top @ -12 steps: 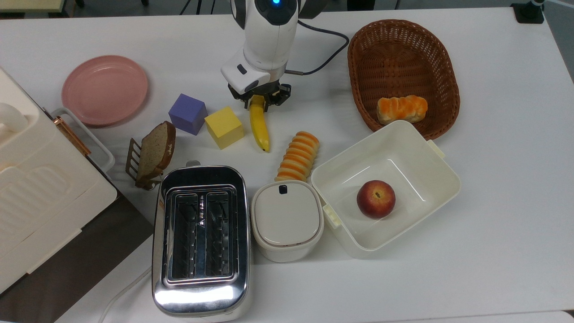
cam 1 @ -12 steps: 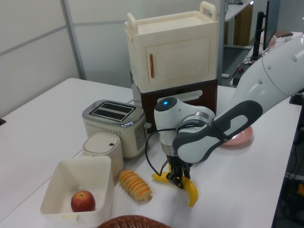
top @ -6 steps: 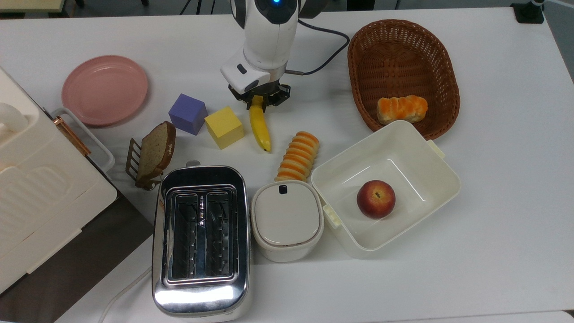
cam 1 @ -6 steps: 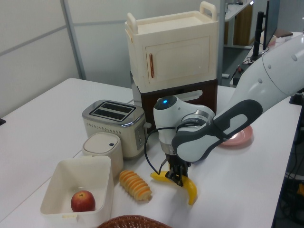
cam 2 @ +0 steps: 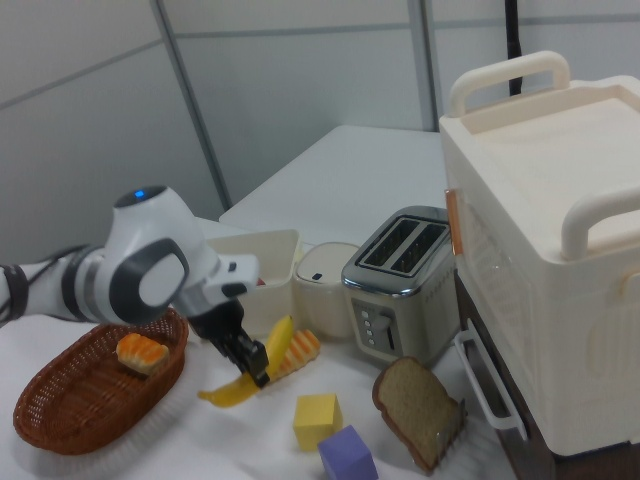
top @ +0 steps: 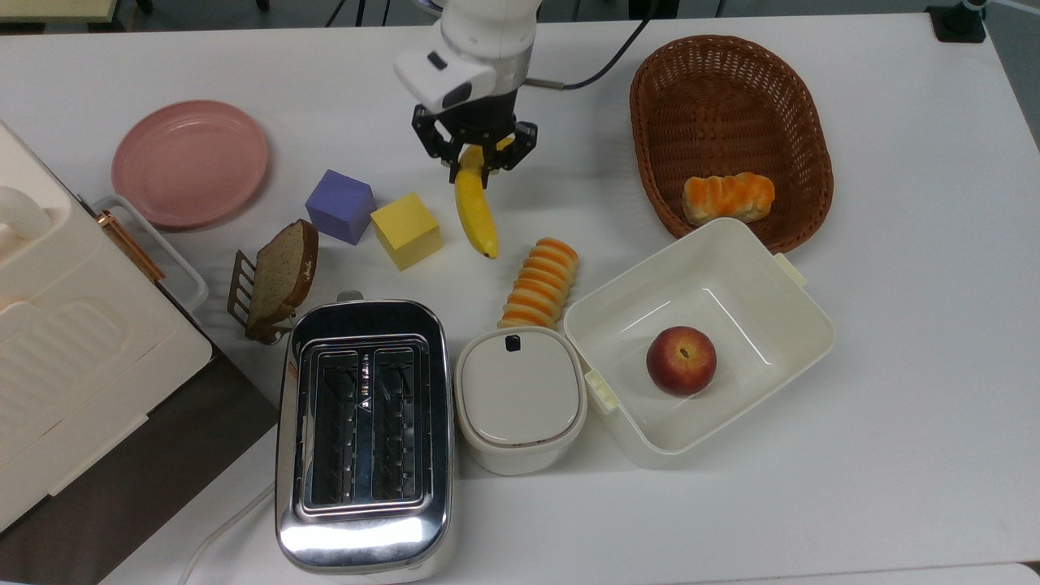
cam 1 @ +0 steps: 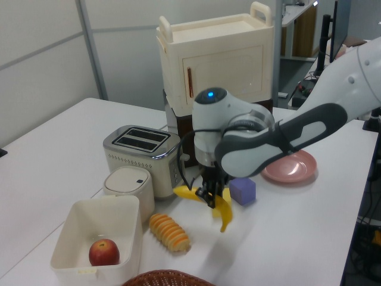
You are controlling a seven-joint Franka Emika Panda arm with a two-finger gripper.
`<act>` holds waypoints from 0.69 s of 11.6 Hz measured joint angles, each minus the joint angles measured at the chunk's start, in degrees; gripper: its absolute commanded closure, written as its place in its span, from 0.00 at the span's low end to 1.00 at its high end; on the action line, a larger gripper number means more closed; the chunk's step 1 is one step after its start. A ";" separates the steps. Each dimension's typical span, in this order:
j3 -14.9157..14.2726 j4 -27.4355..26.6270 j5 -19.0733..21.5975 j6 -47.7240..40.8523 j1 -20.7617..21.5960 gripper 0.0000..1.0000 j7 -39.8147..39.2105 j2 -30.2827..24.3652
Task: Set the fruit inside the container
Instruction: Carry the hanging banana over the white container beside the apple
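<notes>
One banana (top: 474, 213) hung clear of the table (top: 894, 455), pinched around its middle by the gripper (top: 474, 160), whose fingers (cam 1: 209, 195) were closed on it. Half a second before, it had still lain on the table with the fingers already around it; now it had been lifted, and the left view showed its dark tip dangling above the surface with a shadow beneath. The top view placed it between the yellow cube (top: 405, 230) at the top view's left and the striped bread roll (top: 541, 283) lower to the top view's right, touching neither.

The grasp seemed to have held through the lift, so the pick looked done and the carry was what remained. The container (top: 800, 309) stood well apart toward the top view's lower right, open, with a red-yellow apple (top: 681, 360) already inside and bare floor around it. The bread roll lay roughly on the straight path between banana and tub, so enough height would be needed to pass over it and the tub's rim. Held around its middle, the banana could swing or slip in transit.

Beyond stood the wicker basket (top: 731, 89), the white lidded box (top: 520, 398) and the toaster (top: 364, 431).
</notes>
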 measured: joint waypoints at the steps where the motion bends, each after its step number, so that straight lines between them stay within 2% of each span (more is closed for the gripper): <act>1: 0.37 2.00 0.00 -0.89 0.25 0.86 0.41 -0.43; 5: 2.12 11.75 0.00 -1.28 0.58 0.86 4.11 -0.39; 8: 5.11 20.31 0.01 -1.37 0.60 0.86 7.49 2.30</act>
